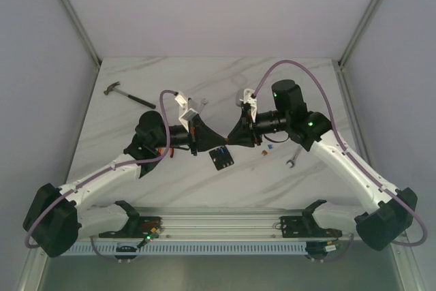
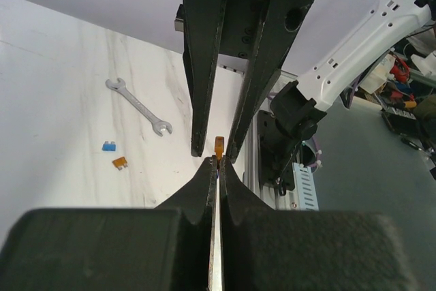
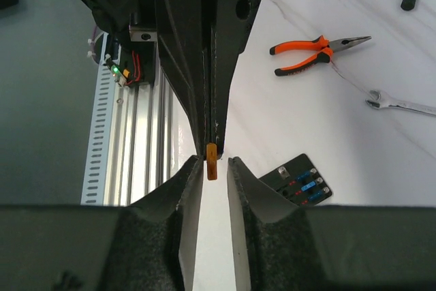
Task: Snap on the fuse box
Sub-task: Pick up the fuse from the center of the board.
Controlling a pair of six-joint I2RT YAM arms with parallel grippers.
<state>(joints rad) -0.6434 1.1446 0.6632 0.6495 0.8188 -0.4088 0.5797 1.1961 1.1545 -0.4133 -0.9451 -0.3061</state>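
Fuse box (image 3: pixel 298 182): small black block, slotted face up, a few blue fuses seated. It lies flat on the table (image 1: pixel 204 80), below the right gripper's fingertips and a little off to one side. Neither gripper touches it.

Left gripper (image 2: pixel 218 161): fingers pressed together, pinching an amber fuse (image 3: pixel 212 161) by one end. The rest of the fuse sticks out past the tips.

Right gripper (image 3: pixel 215 163): meets the left one tip to tip above the table. Its fingers are spread, one on each side of the protruding fuse. One pad sits right by the fuse and the other shows a clear gap, so there is no grip that I can see.

Step in hand, by my reading: a mid-air handover of the fuse from left to right, before it is seated in the box.

Next move calls for the right fingers to close squarely on the free end. The left fingers should let go only once that hold is firm. Then the fuse goes down to an empty slot, held upright and pressed in.

Also present:
- A loose blue fuse (image 2: pixel 108 146), a loose orange fuse (image 2: pixel 120 162) and a wrench (image 2: pixel 139 105), on the table off to the side of the left gripper's tips.
- Pliers (image 3: pixel 317 52) and a second wrench (image 3: pixel 402 105), beyond the right gripper.
- A hammer (image 1: pixel 129 95), well apart from both.
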